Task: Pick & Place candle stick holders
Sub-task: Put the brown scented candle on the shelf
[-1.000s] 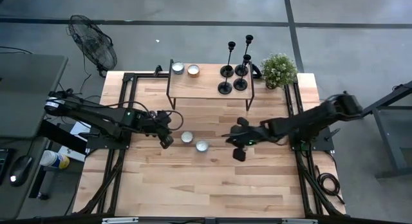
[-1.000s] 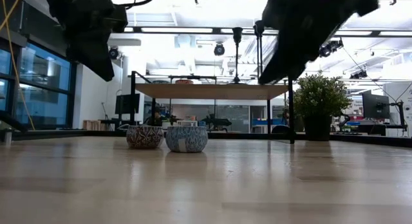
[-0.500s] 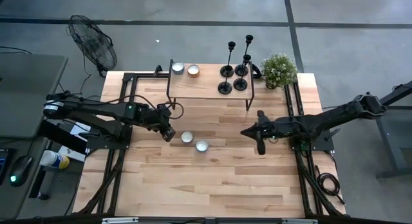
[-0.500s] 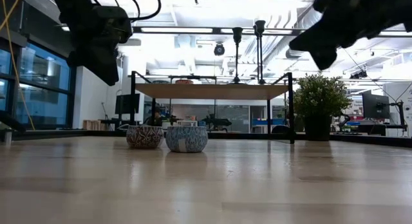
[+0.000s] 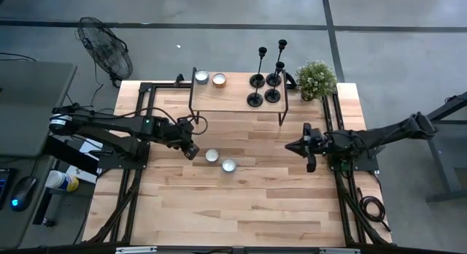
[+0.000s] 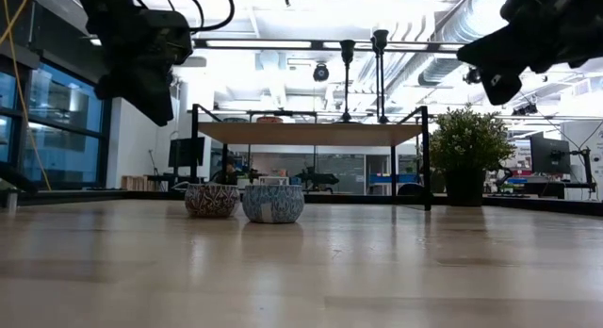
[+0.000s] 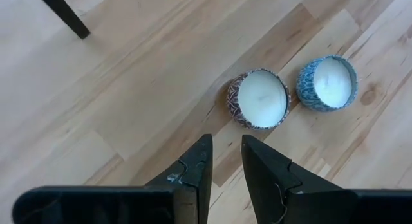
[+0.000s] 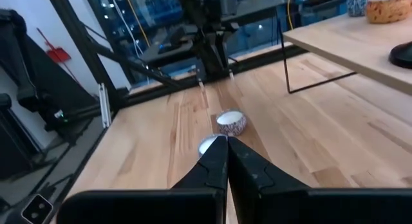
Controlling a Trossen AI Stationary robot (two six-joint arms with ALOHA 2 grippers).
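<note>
Your four candle stick holders [image 5: 265, 79] stand clustered at the right end of the raised shelf [image 5: 237, 101] at the table's far side, all upright, bases close together. Just off that end of the shelf you've got a potted plant [image 5: 317, 79] on the table [image 5: 241, 203]. At the shelf's left end sit two small tins [image 5: 209, 79], side by side.

Below the shelf, mid-table, two tealight tins lie touching or nearly so: a brown-patterned tin [image 7: 259, 99] and a blue-patterned tin [image 7: 326, 82], each filled with white wax.

Your left gripper [image 5: 190, 150] hangs above the wood just beside the brown-patterned tin, jaws slightly parted, nothing between them. Your right gripper [image 5: 309, 156] is up in the air near the table's right edge, well apart from the tins and the shelf, fingers pressed together, empty. A shelf leg [image 7: 63, 13] stands close to your left gripper. A fan [image 5: 107, 51] sits on the floor off the table's far left corner.
</note>
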